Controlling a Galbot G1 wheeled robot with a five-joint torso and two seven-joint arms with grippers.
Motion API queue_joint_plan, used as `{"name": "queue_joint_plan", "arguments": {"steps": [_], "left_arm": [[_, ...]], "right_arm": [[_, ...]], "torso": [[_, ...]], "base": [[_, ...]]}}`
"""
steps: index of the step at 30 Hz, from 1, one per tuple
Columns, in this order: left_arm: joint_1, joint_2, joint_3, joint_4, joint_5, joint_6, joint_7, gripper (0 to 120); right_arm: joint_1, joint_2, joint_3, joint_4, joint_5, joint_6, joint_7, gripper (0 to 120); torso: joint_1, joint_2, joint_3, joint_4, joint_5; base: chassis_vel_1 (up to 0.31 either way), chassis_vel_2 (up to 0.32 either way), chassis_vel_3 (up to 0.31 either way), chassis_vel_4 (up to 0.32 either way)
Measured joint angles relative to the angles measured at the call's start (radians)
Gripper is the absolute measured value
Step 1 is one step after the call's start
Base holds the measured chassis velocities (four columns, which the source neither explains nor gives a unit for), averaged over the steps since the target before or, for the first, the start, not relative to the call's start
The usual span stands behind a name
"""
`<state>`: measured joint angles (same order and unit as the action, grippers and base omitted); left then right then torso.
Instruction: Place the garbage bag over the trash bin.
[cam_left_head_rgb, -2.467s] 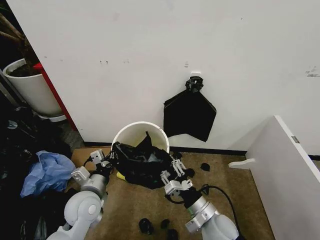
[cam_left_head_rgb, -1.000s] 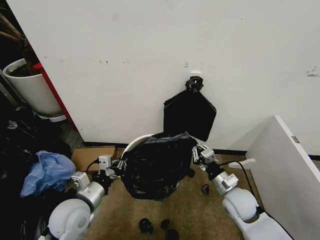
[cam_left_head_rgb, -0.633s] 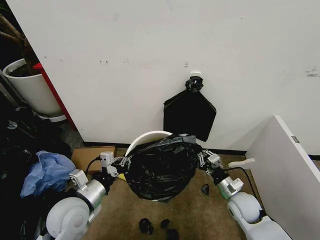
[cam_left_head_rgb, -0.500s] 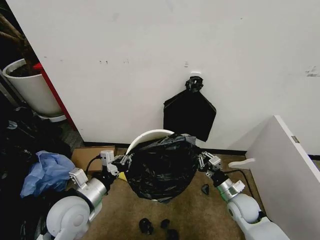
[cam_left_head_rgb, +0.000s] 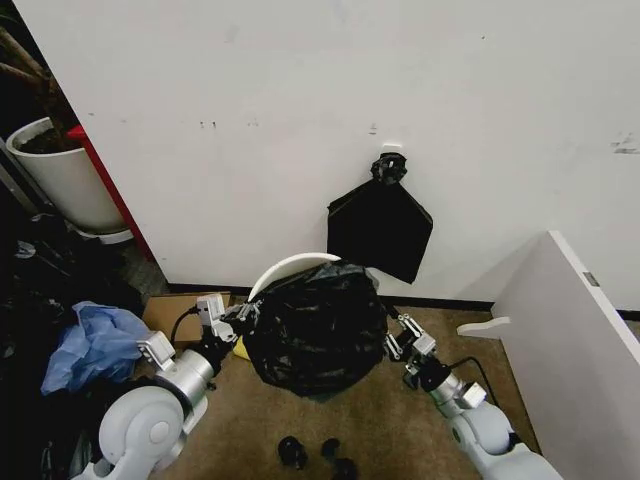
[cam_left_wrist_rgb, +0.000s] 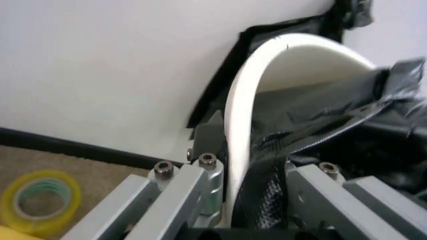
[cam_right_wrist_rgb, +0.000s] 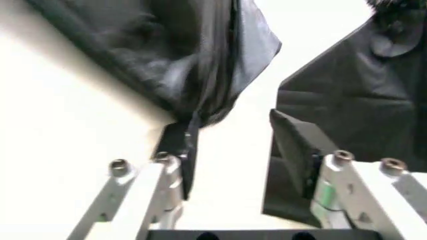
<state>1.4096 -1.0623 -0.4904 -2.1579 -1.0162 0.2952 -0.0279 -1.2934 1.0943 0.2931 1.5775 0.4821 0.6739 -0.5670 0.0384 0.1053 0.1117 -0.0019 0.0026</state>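
The bin (cam_left_head_rgb: 290, 268) stands on the brown floor (cam_left_head_rgb: 240, 420) against the white wall (cam_left_head_rgb: 320, 110), tilted, with only the far arc of its white rim bare. The bag (cam_left_head_rgb: 315, 325) is draped over most of the mouth and down the near side, its glossy folds bulging toward the robot.

The left gripper (cam_left_head_rgb: 238, 318) is at the bin's left edge. In the left wrist view its fingers (cam_left_wrist_rgb: 200, 185) straddle the rim (cam_left_wrist_rgb: 243, 115), one outside the wall and one inside, with bag plastic (cam_left_wrist_rgb: 320, 125) between them; they are narrowed on rim and bag together. The right gripper (cam_left_head_rgb: 400, 338) sits at the bag's lower right, just beside it. In the right wrist view its fingers (cam_right_wrist_rgb: 175, 150) are spread apart, with a hanging fold of the bag (cam_right_wrist_rgb: 193, 65) coming down to one fingertip; whether it touches cannot be told.

One flat black bundle (cam_left_head_rgb: 378, 228) hangs on the wall just behind the bin. A white panel (cam_left_head_rgb: 575, 350) stands to the right, leaving a floor gap beside the right arm. To the left lie one cardboard piece (cam_left_head_rgb: 175, 312), one blue cloth (cam_left_head_rgb: 95, 342) and one white planter (cam_left_head_rgb: 65, 180). Three small black scraps (cam_left_head_rgb: 292, 452) lie on the near floor. One tape roll (cam_left_wrist_rgb: 40, 202) lies by the bin's left side.
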Motion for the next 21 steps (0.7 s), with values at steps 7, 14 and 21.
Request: {"name": "queue_joint_plan", "arguments": {"steps": [7, 14, 21], "left_arm": [[-0.020, 0.030, 0.000, 0.037, 0.001, -0.002, 0.002, 4], [-0.018, 0.073, 0.038, 0.069, 0.106, -0.079, 0.064, 4], [-0.008, 0.108, 0.068, 0.095, 0.249, -0.222, 0.199, 4]], "right_arm": [[-0.023, -0.012, 0.117, -0.033, -0.031, 0.000, -0.070, 68], [-0.028, -0.041, 0.233, 0.019, -0.038, -0.008, -0.073, 96], [-0.037, -0.081, 0.179, 0.243, -0.079, -0.057, 0.017, 100]], "torso": [[0.000, 0.000, 0.000, -0.0001, 0.0001], [0.000, 0.000, 0.000, -0.0002, 0.0001], [0.000, 0.000, 0.000, -0.0001, 0.0000]], "base": [[0.000, 0.000, 0.000, 0.000], [0.000, 0.000, 0.000, 0.000], [0.000, 0.000, 0.000, 0.000]]}}
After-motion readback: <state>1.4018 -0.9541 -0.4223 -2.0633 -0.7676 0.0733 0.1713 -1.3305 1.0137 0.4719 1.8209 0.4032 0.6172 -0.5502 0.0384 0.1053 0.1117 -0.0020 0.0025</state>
